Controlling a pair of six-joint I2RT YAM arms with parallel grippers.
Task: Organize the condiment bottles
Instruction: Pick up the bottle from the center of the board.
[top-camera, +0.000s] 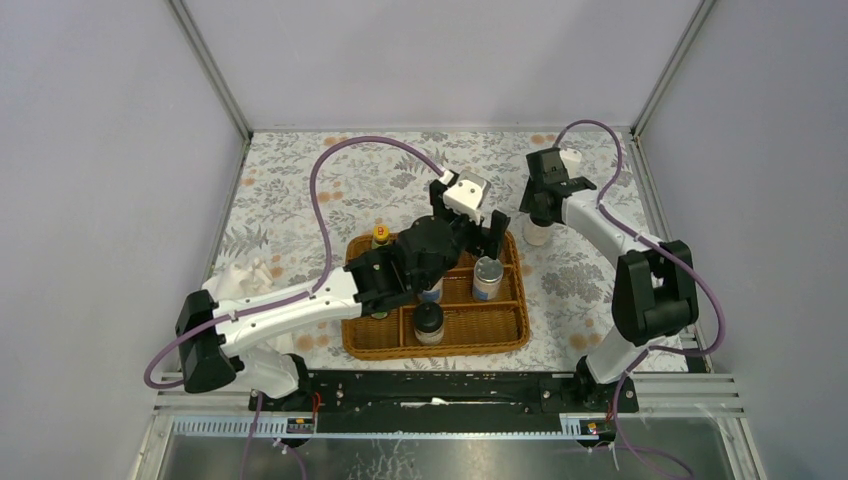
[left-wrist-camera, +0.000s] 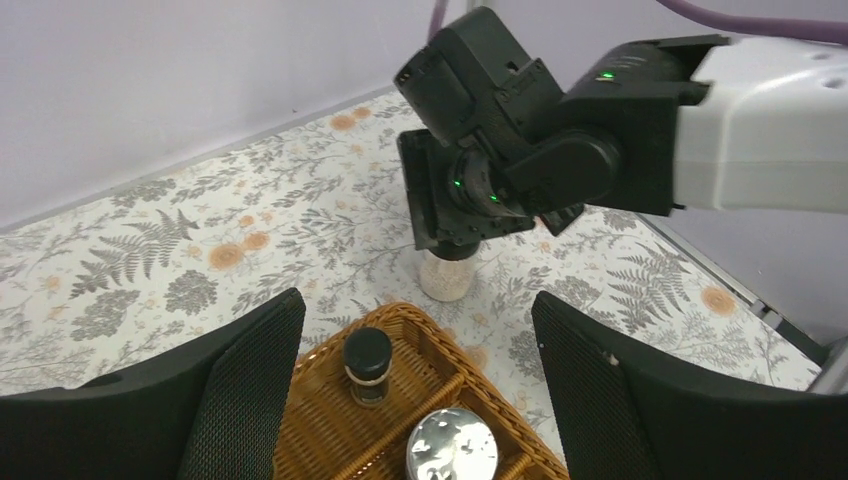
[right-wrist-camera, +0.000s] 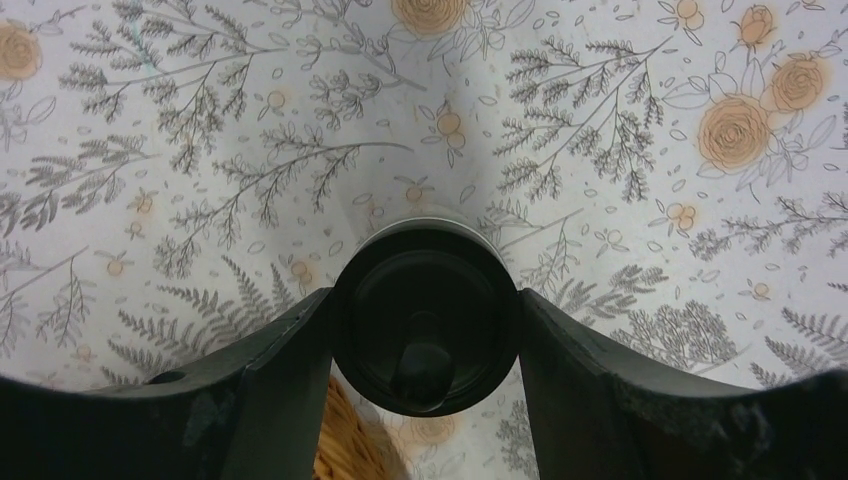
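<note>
A wicker basket holds a silver-lidded shaker, a dark black-capped jar and a yellow-capped bottle. My left gripper hangs open and empty over the basket's far right corner. In the left wrist view it frames a dark jar and the shaker's lid. My right gripper is shut on a cream jar held just above the cloth, just beyond the basket. Its fingers press both sides of the black knobbed lid. My left arm hides other bottles.
The floral cloth covers the table between grey walls. A white crumpled object lies at the left by my left arm. The basket's rim shows just under the cream jar in the right wrist view.
</note>
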